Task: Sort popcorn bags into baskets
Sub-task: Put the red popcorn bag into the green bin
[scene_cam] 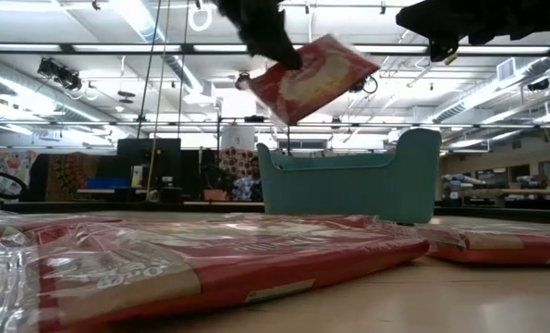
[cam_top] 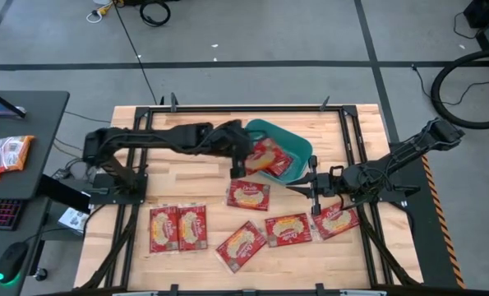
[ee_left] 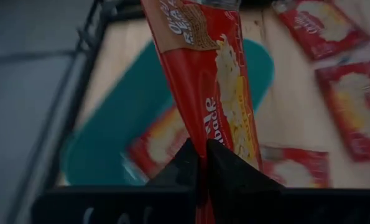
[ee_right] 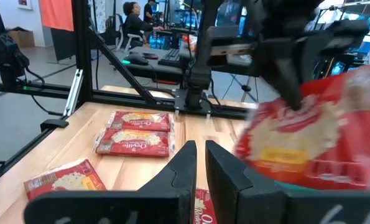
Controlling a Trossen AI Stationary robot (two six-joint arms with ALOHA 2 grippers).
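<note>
My left gripper (cam_top: 240, 158) (ee_left: 203, 163) is over the near-left rim of the teal basket (cam_top: 297, 140) (scene_cam: 348, 180) and is shut on a red popcorn bag (cam_top: 265, 151) (scene_cam: 310, 76). Another bag (cam_top: 282, 166) (ee_left: 158, 144) lies inside the basket. Several bags lie flat on the table: a pair (cam_top: 178, 228), one (cam_top: 248, 194), one (cam_top: 241, 245), one (cam_top: 288, 228) and one (cam_top: 334, 220). My right gripper (cam_top: 292, 188) (ee_right: 200, 155) hovers right of the middle, shut and holding nothing, high above the table near the bag by the right side. My left gripper pinches the bag between its two fingers at one short end (ee_left: 206, 134), coming from the table's left and slanting down. The bag is lifted clear and stretches away from the fingers, tilted, above the basket's open top (ee_left: 110, 124).
Black frame rails (cam_top: 228, 108) run along the table's edges. A dark desk (cam_top: 22, 123) to the left carries more packets (cam_top: 6, 154), a keyboard and a mouse. Bare wood (cam_top: 186, 177) lies between the left arm's base and the bags.
</note>
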